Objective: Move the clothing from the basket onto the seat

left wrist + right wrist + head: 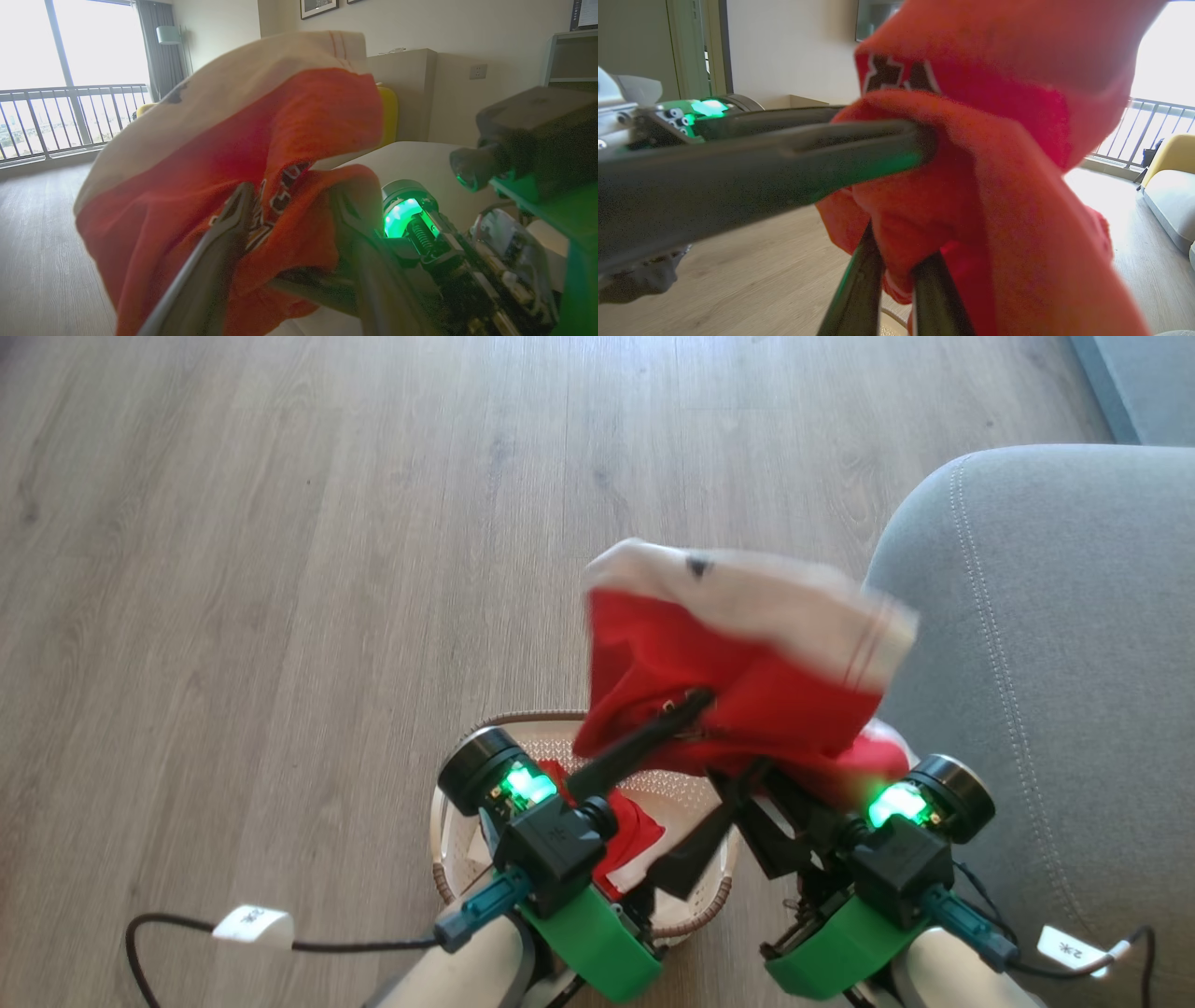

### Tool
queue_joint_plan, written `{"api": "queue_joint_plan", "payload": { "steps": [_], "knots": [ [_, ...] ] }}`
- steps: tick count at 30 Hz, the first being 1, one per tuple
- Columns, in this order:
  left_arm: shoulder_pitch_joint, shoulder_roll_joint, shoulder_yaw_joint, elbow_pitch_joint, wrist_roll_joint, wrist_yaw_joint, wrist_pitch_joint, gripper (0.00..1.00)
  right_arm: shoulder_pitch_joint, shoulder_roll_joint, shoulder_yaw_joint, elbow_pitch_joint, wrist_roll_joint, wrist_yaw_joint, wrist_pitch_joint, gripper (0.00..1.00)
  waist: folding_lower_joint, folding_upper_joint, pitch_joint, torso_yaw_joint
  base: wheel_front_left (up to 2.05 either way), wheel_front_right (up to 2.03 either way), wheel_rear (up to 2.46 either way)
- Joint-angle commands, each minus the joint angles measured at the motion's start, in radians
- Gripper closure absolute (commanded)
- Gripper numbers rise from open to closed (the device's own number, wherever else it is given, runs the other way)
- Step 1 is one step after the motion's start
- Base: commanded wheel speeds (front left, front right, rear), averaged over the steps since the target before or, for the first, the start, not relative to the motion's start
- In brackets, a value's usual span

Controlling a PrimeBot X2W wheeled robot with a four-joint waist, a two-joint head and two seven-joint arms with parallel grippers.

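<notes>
A red garment (747,663) with a white sleeve hangs bunched in the air above the cream basket (455,859), close to the grey seat (1055,644) on the right. My left gripper (695,702) reaches up into its folds and is open at the printed chest (275,196). My right gripper (899,266) pinches the same fabric from below, and its fingertips are buried under the cloth in the head view. A second red and white garment (627,835) lies inside the basket, partly hidden by my left wrist.
Wood floor (280,569) stretches to the left and ahead. Two cables with white tags (252,924) (1074,947) trail beside my arms. A yellow armchair (1171,154) and a balcony railing (56,112) stand farther off in the room.
</notes>
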State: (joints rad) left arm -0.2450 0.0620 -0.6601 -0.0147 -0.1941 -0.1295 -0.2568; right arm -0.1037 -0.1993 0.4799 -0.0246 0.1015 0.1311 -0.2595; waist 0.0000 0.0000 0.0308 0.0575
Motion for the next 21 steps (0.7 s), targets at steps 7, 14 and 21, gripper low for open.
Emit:
{"api": "queue_joint_plan", "payload": {
  "steps": [7,14,21],
  "knots": [
    [-0.034,-0.002,0.047,-0.021,0.004,-0.001,-0.005,0.0,-0.035,0.011,-0.042,-0.051,-0.028,0.0,-0.002,1.0,0.0,0.0,-0.003,-0.007,0.0,0.0,0.0],
    [-0.021,0.006,0.072,-0.003,0.02,-0.001,-0.005,0.0,-0.047,-0.005,-0.103,-0.068,-0.057,0.0,-0.002,1.0,0.0,0.0,-0.004,-0.017,0.0,0.0,0.0],
    [0.001,0.016,0.086,0.031,0.04,-0.001,-0.005,0.0,-0.06,-0.034,-0.185,-0.088,-0.079,0.0,-0.002,1.0,0.0,0.0,0.0,-0.02,0.0,0.0,0.0]
  ]
}}
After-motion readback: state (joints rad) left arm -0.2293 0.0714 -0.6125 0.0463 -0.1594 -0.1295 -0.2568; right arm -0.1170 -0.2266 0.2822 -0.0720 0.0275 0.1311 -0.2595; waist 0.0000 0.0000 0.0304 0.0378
